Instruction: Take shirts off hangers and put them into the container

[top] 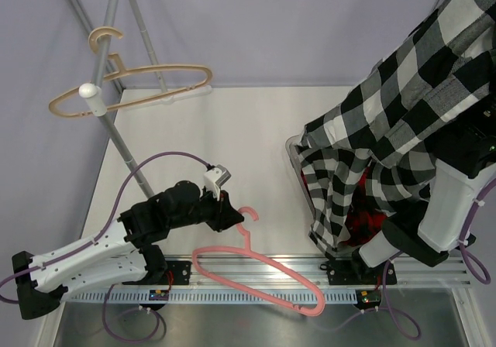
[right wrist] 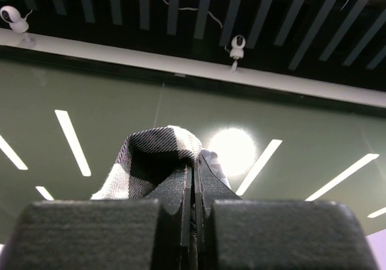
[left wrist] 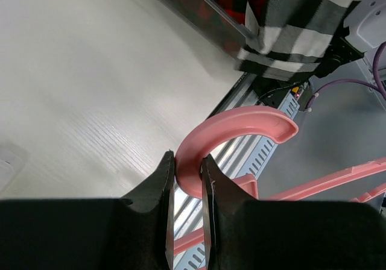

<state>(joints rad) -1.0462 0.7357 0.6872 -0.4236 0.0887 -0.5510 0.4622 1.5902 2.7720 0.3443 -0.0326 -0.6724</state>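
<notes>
At the right of the top view we see the black-and-white shirt (top: 403, 122) hanging from the upper corner down into the container (top: 295, 155), where the red shirt (top: 363, 217) lies. Our right gripper (right wrist: 194, 188) is clamped on a fold of the black-and-white shirt. At lower centre, our left gripper (left wrist: 187, 179) pinches the pink hanger (top: 263, 273) by its hook. The beige hanger (top: 132, 91) hangs on the rack pole (top: 124, 149), upper left.
</notes>
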